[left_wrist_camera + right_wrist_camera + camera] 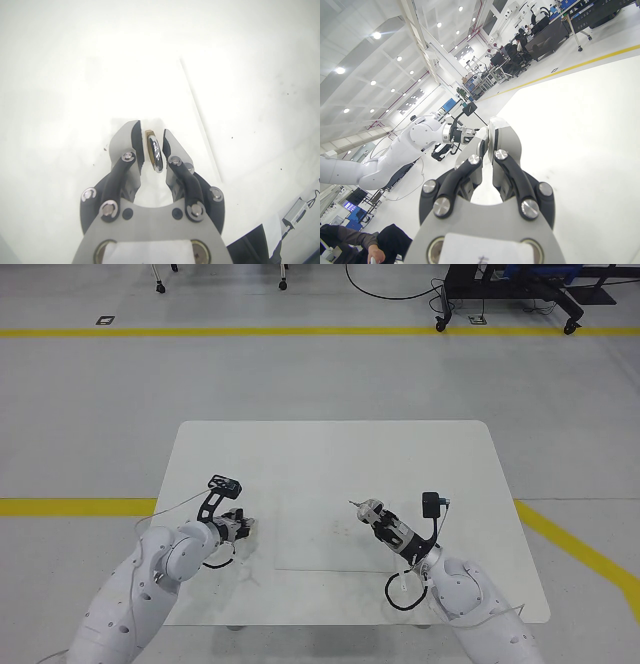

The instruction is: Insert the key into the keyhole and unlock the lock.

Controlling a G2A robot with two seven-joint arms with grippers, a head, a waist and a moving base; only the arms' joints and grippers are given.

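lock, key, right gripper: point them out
lock (155, 150), left wrist view, chrome shackle
key (355, 504), top view, protruding tip
right gripper (490, 131), right wrist view, where its tips meet

A brass padlock (155, 152) with a chrome shackle sits edge-on within the left gripper (151, 126), and a thin silver key (353, 503) pokes from the right gripper (368, 508).

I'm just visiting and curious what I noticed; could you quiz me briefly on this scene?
1. True or false: the key is already inside the lock.
2. Which end effector holds the lock? A) left B) right C) neither
3. Fill in: both arms are over a white ____.
Key: 1 false, the right end effector holds the key apart from the lock; 2 A, the left end effector; 3 table.
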